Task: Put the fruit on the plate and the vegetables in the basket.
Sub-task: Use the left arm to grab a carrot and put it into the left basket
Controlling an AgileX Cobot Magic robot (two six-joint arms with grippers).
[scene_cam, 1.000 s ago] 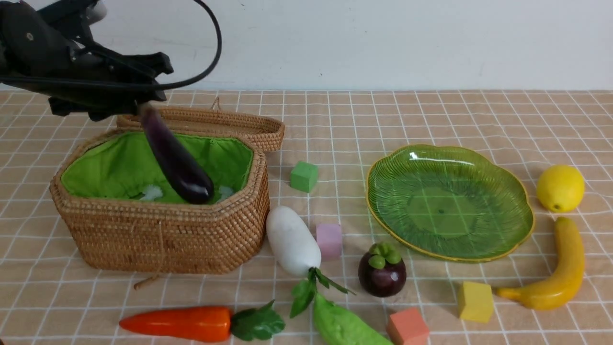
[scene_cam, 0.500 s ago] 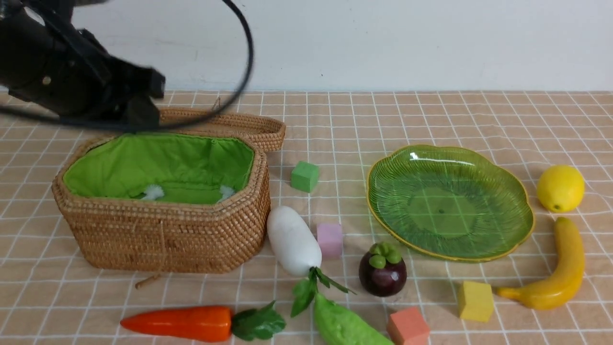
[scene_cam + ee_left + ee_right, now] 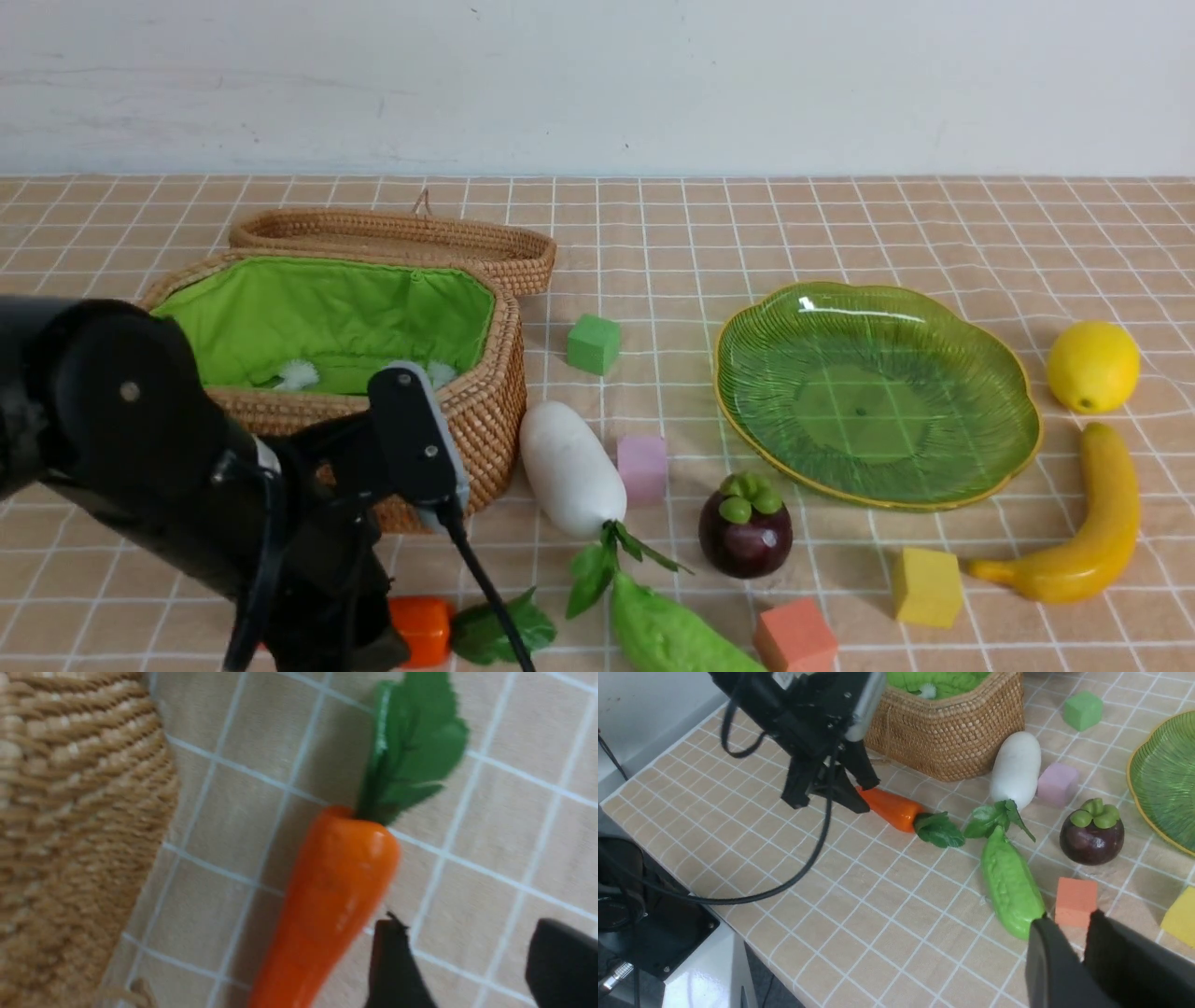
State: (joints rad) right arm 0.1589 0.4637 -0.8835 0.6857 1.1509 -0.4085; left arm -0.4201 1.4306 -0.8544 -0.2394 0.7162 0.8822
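My left gripper (image 3: 472, 938) is open and empty, low over the thin end of the orange carrot (image 3: 336, 891). The carrot lies just outside one finger, not between them; it also shows in the right wrist view (image 3: 892, 807). My left arm (image 3: 140, 439) hides most of the carrot (image 3: 425, 627) in the front view. The wicker basket (image 3: 485, 411) stands open behind it; no eggplant shows. The white radish (image 3: 569, 467), leafy vegetable (image 3: 672, 639), mangosteen (image 3: 744, 532), lemon (image 3: 1092, 366) and banana (image 3: 1092, 523) lie on the cloth. The green plate (image 3: 1008, 439) is empty. My right gripper (image 3: 1071, 926) is slightly open and empty.
The basket lid (image 3: 392, 233) lies behind the basket. Small cubes sit among the toys: green (image 3: 593, 343), pink (image 3: 642, 467), yellow (image 3: 924, 586), orange (image 3: 794, 639). The table's left edge (image 3: 668, 737) is near my left arm.
The left gripper held the eggplant over the basket, then let it go. The arm has since swung down in front of the basket to the carrot.
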